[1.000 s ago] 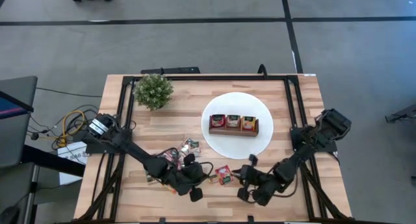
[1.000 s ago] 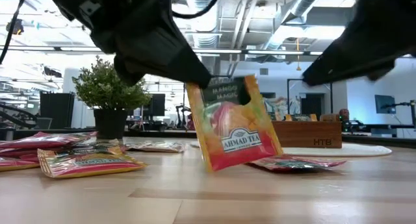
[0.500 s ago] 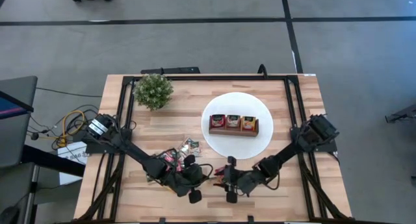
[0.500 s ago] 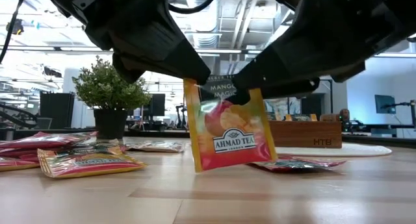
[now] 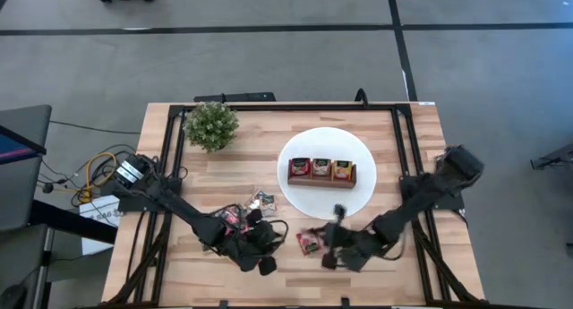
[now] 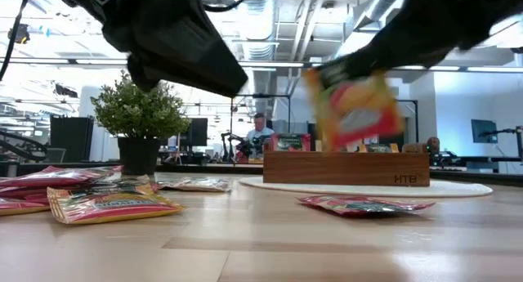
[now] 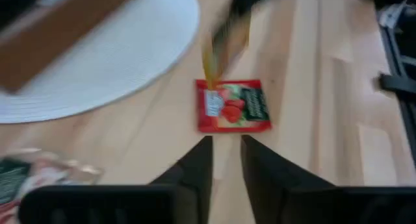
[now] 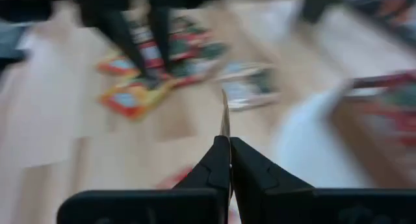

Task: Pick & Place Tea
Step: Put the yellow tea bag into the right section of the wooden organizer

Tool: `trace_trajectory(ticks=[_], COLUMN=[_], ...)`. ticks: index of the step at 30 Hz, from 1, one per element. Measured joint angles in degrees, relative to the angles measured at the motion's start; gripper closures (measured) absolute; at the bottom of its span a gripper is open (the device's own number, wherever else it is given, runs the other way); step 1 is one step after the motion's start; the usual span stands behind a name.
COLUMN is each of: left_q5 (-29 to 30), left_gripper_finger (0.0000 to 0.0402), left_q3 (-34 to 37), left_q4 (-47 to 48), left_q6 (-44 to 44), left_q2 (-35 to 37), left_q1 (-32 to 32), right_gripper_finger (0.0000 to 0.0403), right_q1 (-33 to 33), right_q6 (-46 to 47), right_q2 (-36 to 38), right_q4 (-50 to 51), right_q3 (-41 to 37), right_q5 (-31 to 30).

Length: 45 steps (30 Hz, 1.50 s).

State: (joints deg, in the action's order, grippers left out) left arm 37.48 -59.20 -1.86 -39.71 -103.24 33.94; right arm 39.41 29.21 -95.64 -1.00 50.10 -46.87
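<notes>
Wooden desk: the right hand is pinched shut on one tea sachet, lifted (not in the tray yet). The left hand is apart, empty. Many sachets wait.

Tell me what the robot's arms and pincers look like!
Both arms are dark, almost black, thin and made of jointed pieces. The left arm has a round silvery part near its base and thin black cables looping near the left pincer. The right arm looks much the same, with a bulky black joint at its base. Each pincer, like the right pincer, has two flat, tapered black fingers.
</notes>
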Motion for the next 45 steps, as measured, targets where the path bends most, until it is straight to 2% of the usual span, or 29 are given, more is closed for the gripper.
trace_trajectory(ticks=[3,8,12,16,22,26,28,36,42,45], left_q5=[4.73,6.75,7.04,7.18,7.18,7.14,7.14,7.14,7.12,7.12], left_gripper_finger=[0.0286,0.0254,0.0251,0.0252,0.0252,0.0252,0.0252,0.0252,0.0252,0.0252], left_q3=[-0.02,-0.04,-0.04,-0.04,-0.04,-0.04,-0.04,-0.04,-0.04,-0.04], left_q4=[2.57,3.12,2.88,2.61,2.59,2.55,2.57,2.59,2.59,2.59], left_q6=[-1.82,-0.8,-0.38,0.7,0.64,0.64,0.68,0.66,0.67,0.66], left_q2=[0.81,0.74,0.7,0.67,0.65,0.63,0.63,0.63,0.61,0.61], left_q1=[1.03,1.86,1.77,1.55,1.33,1.37,1.37,1.37,1.37,1.35], right_gripper_finger=[0.0402,0.0402,0.0402,0.0402,0.0403,0.0403,0.0403,0.0393,0.031,0.0263], right_q1=[1.12,-2.37,-9.85,-19.27,-29.47,-34.0,-35.56,-36.67,-36.67,-36.48], right_q6=[3.61,5.33,1.32,-7.44,-17.59,-22.24,-22.66,-22.36,-24.65,-25.23], right_q2=[10.22,26.95,37.22,43.15,45.11,44.32,43.52,39.75,38.81,39.92], right_q4=[11.63,24.73,29.95,26.15,16.35,8.85,8.7,8.18,8.24,10.14], right_q3=[-3.54,-11.03,-16.22,-20.89,-25.53,-27.76,-28.09,-28.08,-28.05,-26.72], right_q5=[-5.41,-5.79,-3.0,5.0,13.3,22.07,24.42,24.65,23.71,19.34])
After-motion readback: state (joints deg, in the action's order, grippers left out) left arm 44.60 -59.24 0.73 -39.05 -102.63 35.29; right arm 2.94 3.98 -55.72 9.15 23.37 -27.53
